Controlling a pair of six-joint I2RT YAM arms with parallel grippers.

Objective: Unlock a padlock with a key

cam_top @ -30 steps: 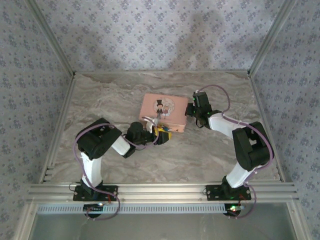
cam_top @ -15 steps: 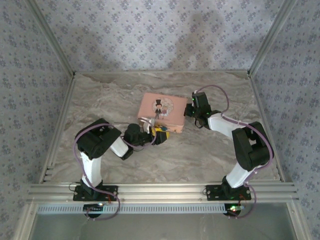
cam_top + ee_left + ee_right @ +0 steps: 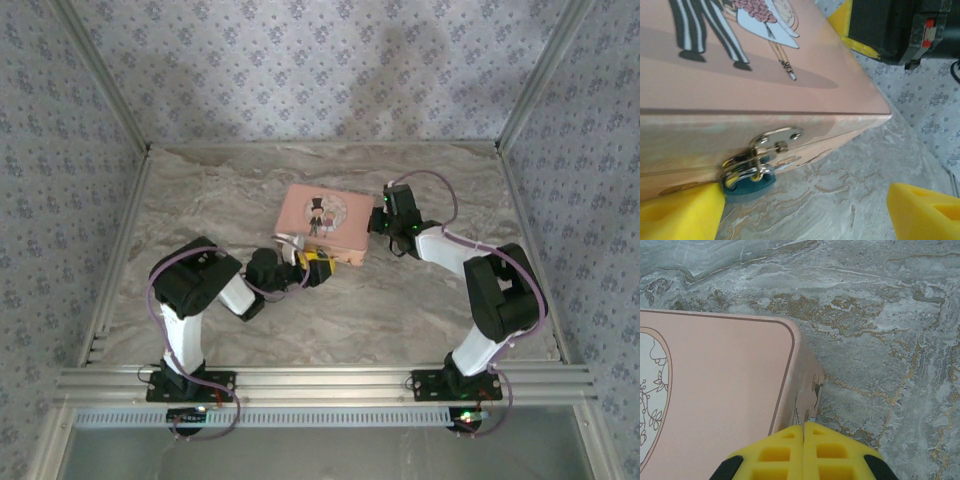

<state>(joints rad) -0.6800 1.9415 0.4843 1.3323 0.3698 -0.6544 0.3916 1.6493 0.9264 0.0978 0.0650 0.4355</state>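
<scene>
Inside the wide-open left gripper (image 3: 802, 212), the padlock (image 3: 747, 186) sits beside 1 fingertip (image 3: 680, 212); right gripper (image 3: 804, 432) clenched.

Left arm (image 3: 190, 290) and right arm (image 3: 495, 290): black joints, white links, purple cables (image 3: 430, 173) looping around, blocky yellow fingertips (image 3: 775, 455).

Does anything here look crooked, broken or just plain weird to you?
Nothing spilled or broken. The pink tin sits slightly crooked to the table edges, and the tiny teal padlock on its clasp hangs above the table.
</scene>
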